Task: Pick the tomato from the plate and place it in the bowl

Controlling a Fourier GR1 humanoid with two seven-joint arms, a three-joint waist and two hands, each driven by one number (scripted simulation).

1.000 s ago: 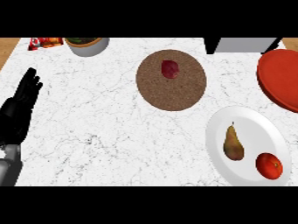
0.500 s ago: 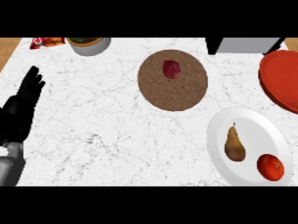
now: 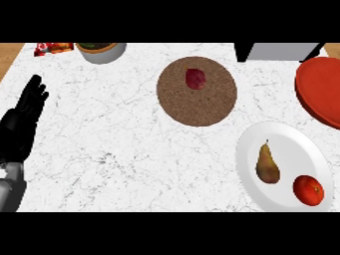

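A red tomato (image 3: 308, 190) lies near the front right of a white plate (image 3: 286, 144), beside a brown-green pear (image 3: 266, 165). The red bowl (image 3: 329, 92) sits at the right edge, behind the plate. My left hand (image 3: 16, 128) rests open at the left edge, fingers pointing up and away, far from the plate. The tip of my right hand shows at the right edge, by the red bowl.
A brown round mat (image 3: 197, 91) in the middle back carries a small dark red item (image 3: 195, 78). A grey pot (image 3: 102, 50) and a red packet (image 3: 52, 48) stand at the back left. A grey box (image 3: 277, 51) stands at the back right.
The view is almost unchanged; the left hand is in about the same place. Nothing on the counter has moved.
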